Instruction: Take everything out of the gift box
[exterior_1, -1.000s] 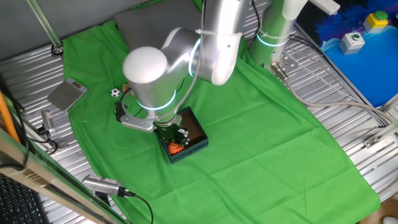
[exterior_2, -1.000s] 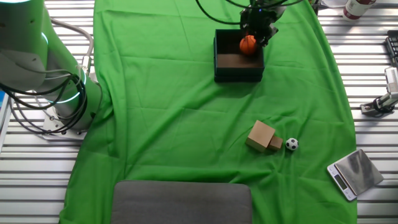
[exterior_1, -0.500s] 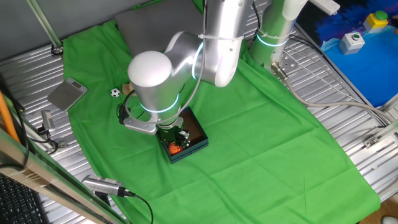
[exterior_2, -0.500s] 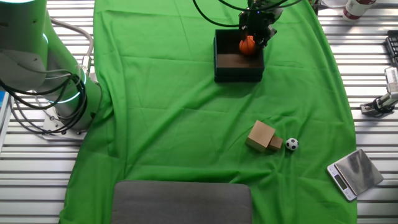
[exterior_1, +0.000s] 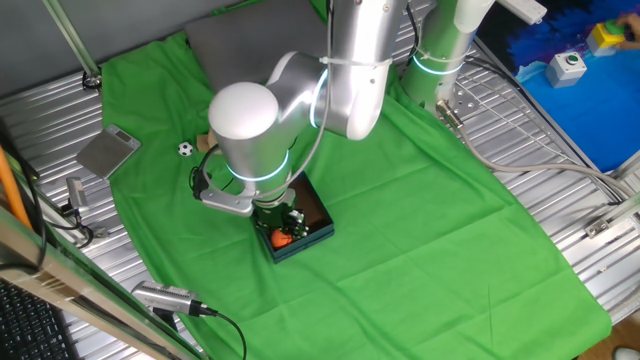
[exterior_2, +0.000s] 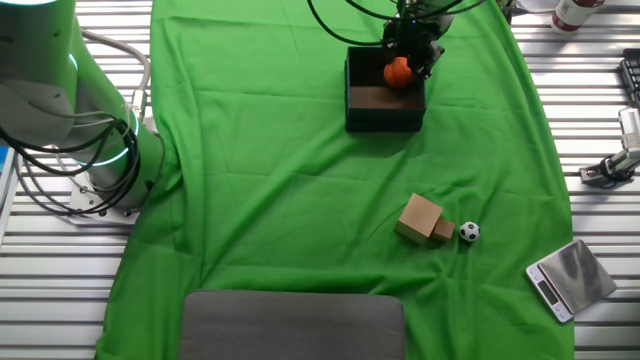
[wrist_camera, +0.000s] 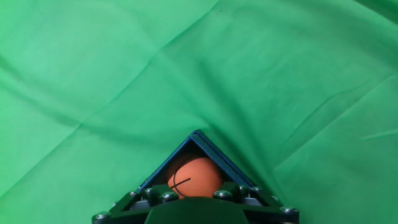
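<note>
Low in the centre-left of one fixed view, the hand (exterior_1: 284, 230) reaches down into the gift box (exterior_1: 312, 236), where the orange basketball (exterior_1: 282, 239) shows between its fingers; the soccer ball (exterior_1: 185, 149) lies at the upper left on the green cloth (exterior_1: 400, 200). From the other fixed view, the box (exterior_2: 383, 108) sits at top centre with the basketball (exterior_2: 398, 72) under the hand (exterior_2: 410, 48), while the wooden block (exterior_2: 423, 219) and soccer ball (exterior_2: 468, 232) lie side by side at lower right, near a grey scale (exterior_2: 571, 278). Along the bottom edge of the hand view, the basketball (wrist_camera: 194, 177) sits in a corner of the box (wrist_camera: 221, 160). Whether the hand grips it cannot be told.
</note>
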